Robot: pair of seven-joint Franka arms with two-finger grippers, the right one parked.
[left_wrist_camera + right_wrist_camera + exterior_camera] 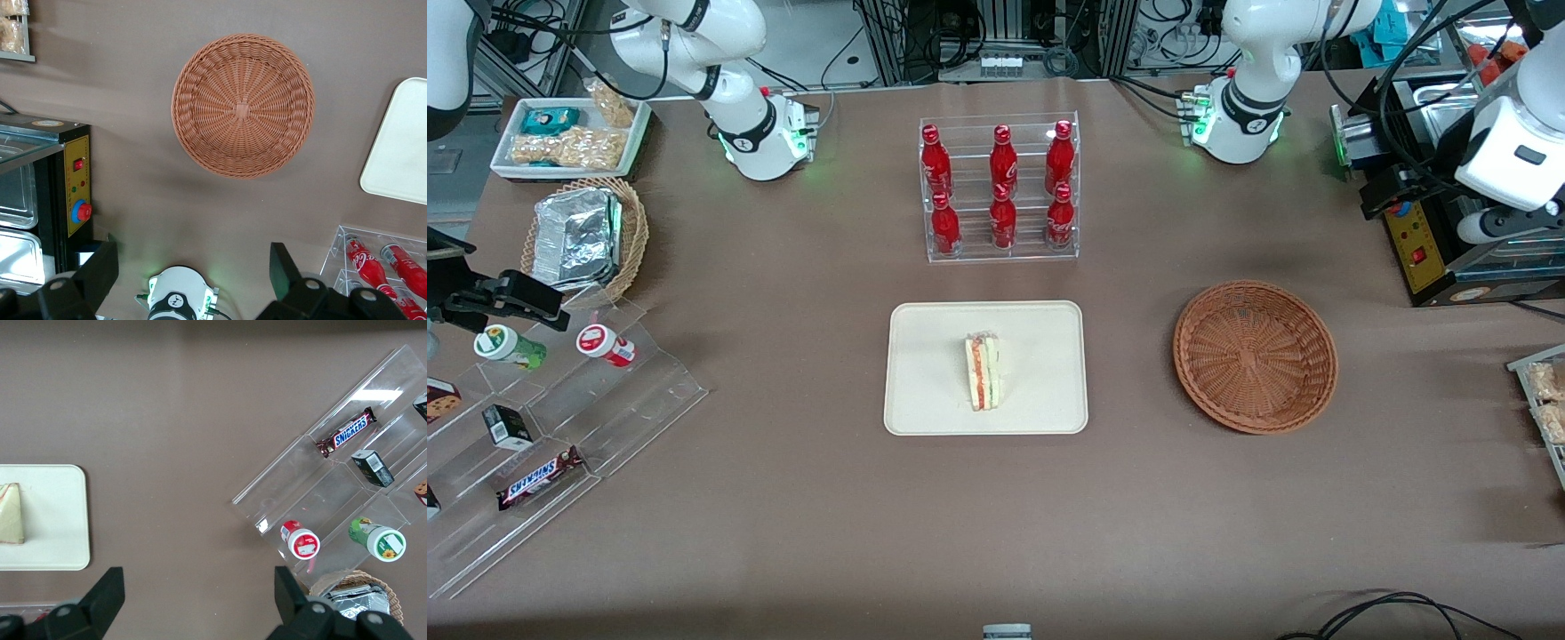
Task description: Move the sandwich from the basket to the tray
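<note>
The sandwich (984, 372) lies on the tray (925, 373); the hand (193, 267), released, hangs high beside the basket (243, 105).

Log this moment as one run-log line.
sandwich: on tray | basket: empty | gripper: open, holding nothing, high above table beside basket | task: placement done

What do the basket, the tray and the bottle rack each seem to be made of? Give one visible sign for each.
Basket: woven wicker, reddish-brown, matte; its strands radiate from the centre. Tray, which holds the sandwich: probably plastic or melamine, smooth cream surface, rounded corners. Bottle rack: clear acrylic, see-through with bright edges. The gripper hangs open above the table near the basket.
</note>
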